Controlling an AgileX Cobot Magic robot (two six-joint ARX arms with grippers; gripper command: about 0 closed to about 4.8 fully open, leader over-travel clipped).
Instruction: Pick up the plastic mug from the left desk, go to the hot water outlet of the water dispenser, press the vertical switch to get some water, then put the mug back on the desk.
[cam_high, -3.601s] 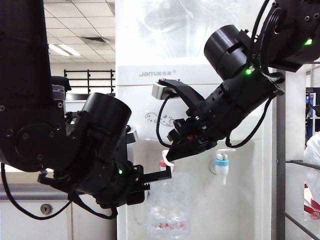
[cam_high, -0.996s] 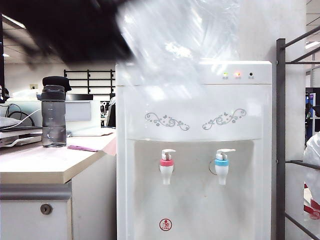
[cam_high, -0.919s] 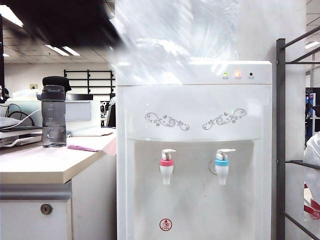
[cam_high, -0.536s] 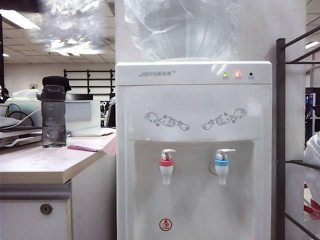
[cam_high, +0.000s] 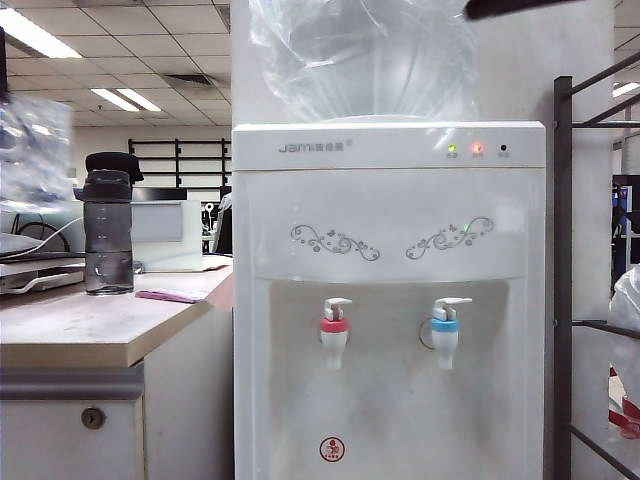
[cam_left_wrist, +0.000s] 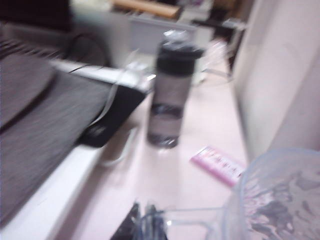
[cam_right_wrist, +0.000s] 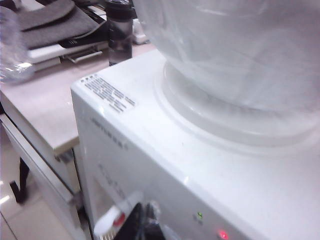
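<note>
**Mug held over the bench, right end effector above the dispenser**

Our left end effector (cam_left_wrist: 148, 226) is clamped on the thin loop handle of the plastic mug (cam_left_wrist: 280, 195), its jaws together, and it holds the mug above the left bench (cam_left_wrist: 200, 130). In the exterior view the mug shows only as a clear blur at 9 o'clock. Beyond it on the bench we see a dark grey tumbler (cam_left_wrist: 172, 95), upright, with a pink card (cam_left_wrist: 220, 165) lying near its base and a dark flat bundle (cam_left_wrist: 45, 115) on the tumbler's other side.

Our right end effector (cam_right_wrist: 146, 221) has its jaws together and holds nothing. It hovers over the front edge of the water dispenser (cam_right_wrist: 150, 145), just beside the big clear bottle (cam_right_wrist: 240, 50).

In the exterior view the hot water outlet (cam_high: 335, 338), its vertical switch (cam_high: 337, 303) on top, stands at 9 o'clock from the blue-collared tap (cam_high: 445, 338). Nothing touches it.
</note>
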